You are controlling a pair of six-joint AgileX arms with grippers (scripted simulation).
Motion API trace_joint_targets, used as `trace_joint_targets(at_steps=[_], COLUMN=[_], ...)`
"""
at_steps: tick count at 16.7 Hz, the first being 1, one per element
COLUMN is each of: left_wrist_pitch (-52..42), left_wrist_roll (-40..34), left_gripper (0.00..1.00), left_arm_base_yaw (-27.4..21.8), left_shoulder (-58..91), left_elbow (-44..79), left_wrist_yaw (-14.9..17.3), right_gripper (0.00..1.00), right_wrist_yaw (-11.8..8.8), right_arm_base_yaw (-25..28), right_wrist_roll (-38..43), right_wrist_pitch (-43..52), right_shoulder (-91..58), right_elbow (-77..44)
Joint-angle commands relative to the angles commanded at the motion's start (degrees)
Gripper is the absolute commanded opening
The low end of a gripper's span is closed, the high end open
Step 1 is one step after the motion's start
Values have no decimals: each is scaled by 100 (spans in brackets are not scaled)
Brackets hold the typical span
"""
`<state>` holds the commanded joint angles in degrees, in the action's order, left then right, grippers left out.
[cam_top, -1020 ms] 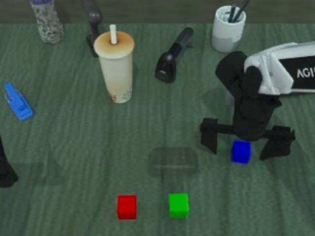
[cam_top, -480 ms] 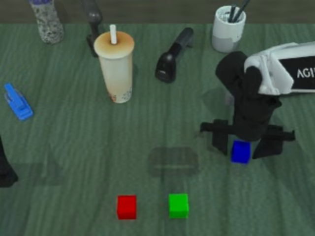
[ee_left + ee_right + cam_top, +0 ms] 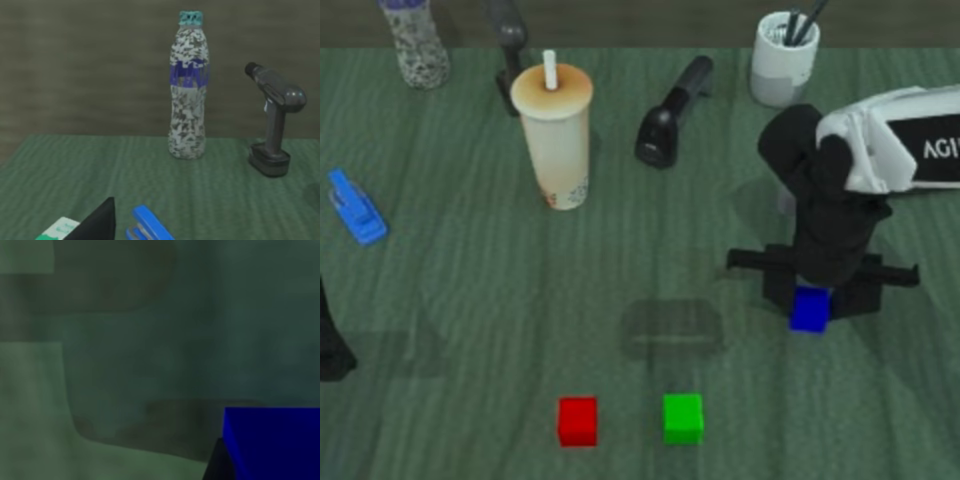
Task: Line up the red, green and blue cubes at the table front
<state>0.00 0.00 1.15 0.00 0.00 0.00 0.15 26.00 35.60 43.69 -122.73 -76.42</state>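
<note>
Streaky dark green table [image 3: 470, 330] fills my top view, with a dim brownish wall behind it that only the left wrist camera shows properly. Starting at the left edge, my left arm sits parked, barely in frame, and I cannot tell how its hand stands. Near it lies a light-blue stapler [image 3: 356, 207]; behind that a speckled bottle [image 3: 188, 90] with a blue label band I cannot read, then a grey drill [image 3: 274, 125], both shown upright only by the left wrist camera. Further along stand a tan cup [image 3: 556, 135] with a straw, a black scanner [image 3: 670, 112] and a white pen holder [image 3: 784, 60]. At the front, the red cube [image 3: 578, 421] and green cube [image 3: 683, 418] sit side by side, apart. To the right, my right hand [image 3: 810, 297] is clamped on the blue cube [image 3: 810, 309]; its white arm shows the letters "AGI".
</note>
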Motion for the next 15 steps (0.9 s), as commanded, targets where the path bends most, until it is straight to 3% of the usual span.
trace_joint_targets(at_steps=[6,12,15], left_wrist_pitch=[0,0,0], left_wrist_roll=[0,0,0], left_gripper=[100,100,100], left_arm_base_yaw=[0,0,0], left_shoulder=[0,0,0], left_elbow=[0,0,0], left_wrist_yaw=[0,0,0], right_gripper=[0,0,0], right_wrist_yaw=[61,58,56], right_arm_base_yaw=[-2,31,34], right_wrist_roll=[-39,-45,-53], right_wrist_pitch=[173,1369,1477], right_shoulder=[166,666,751], right_elbow=[-107,-742,-814])
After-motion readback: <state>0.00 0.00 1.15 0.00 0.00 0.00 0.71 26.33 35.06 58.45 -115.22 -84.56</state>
